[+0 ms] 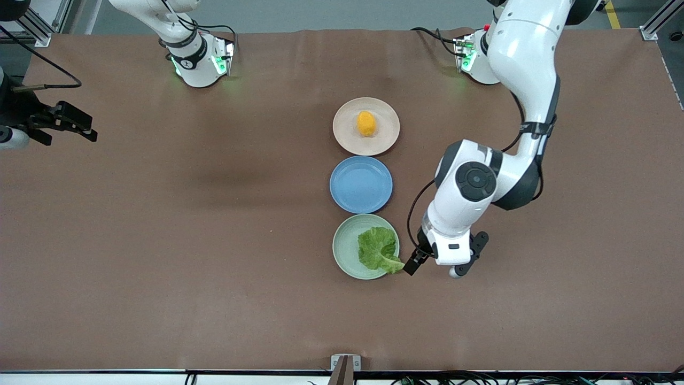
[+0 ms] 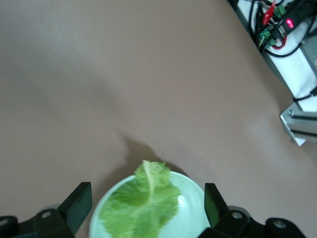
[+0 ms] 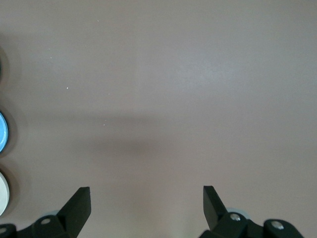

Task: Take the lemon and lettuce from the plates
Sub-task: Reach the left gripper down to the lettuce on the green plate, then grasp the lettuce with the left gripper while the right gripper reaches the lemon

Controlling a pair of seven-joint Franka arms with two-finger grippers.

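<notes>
the left gripper (image 1: 414,263) hangs with jaws wide apart and empty beside the crinkled green lettuce leaf (image 1: 378,249) on the pale mint plate (image 1: 344,246). the small yellow-orange lemon (image 1: 366,123) sits on the cream-beige plate (image 1: 343,128). the right gripper (image 3: 146,206) waits, jaws spread, over bare brown table (image 1: 160,240).

Robot lab: 2 bench-mounted arms (image 1: 526,80), aluminium framing (image 1: 660,18).

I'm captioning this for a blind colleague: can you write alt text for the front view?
The left gripper, open, sits beside the lettuce on the mint plate. In line with it lie a blue plate and a cream plate holding the lemon. The open right gripper waits at the table's edge.
</notes>
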